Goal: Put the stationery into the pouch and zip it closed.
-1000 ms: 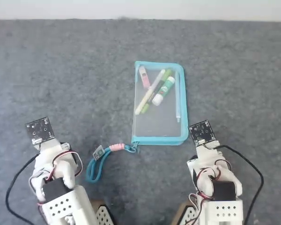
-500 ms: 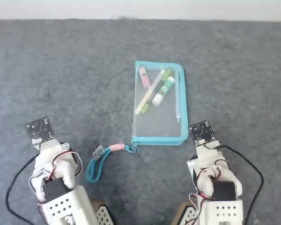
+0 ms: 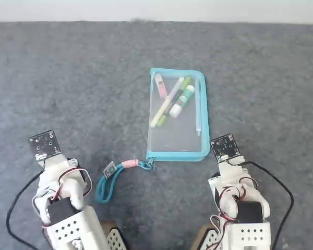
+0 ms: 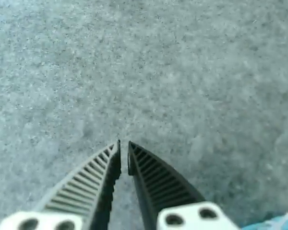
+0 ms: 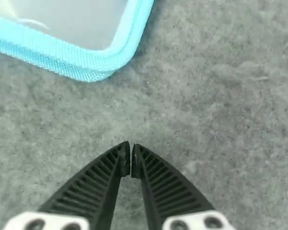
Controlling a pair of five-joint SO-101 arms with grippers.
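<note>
On the table (image 3: 68,78), pouch (image 3: 173,138) unmoved; left hand (image 4: 124,144) and right hand (image 5: 130,145) stay closed.

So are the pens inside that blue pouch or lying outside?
Inside: the pens lie within the blue edge of the pouch, behind its clear front.

Left arm (image 3: 62,200), lower left: white shell, black motor, perforated white base, black and red cables, black square board (image 3: 44,145). Right arm (image 3: 239,200), lower right: likewise. Left gripper (image 4: 124,146), right gripper (image 5: 130,146): black ribbed tapering fingers (image 4: 93,182), white holed mounts (image 4: 192,218).
</note>
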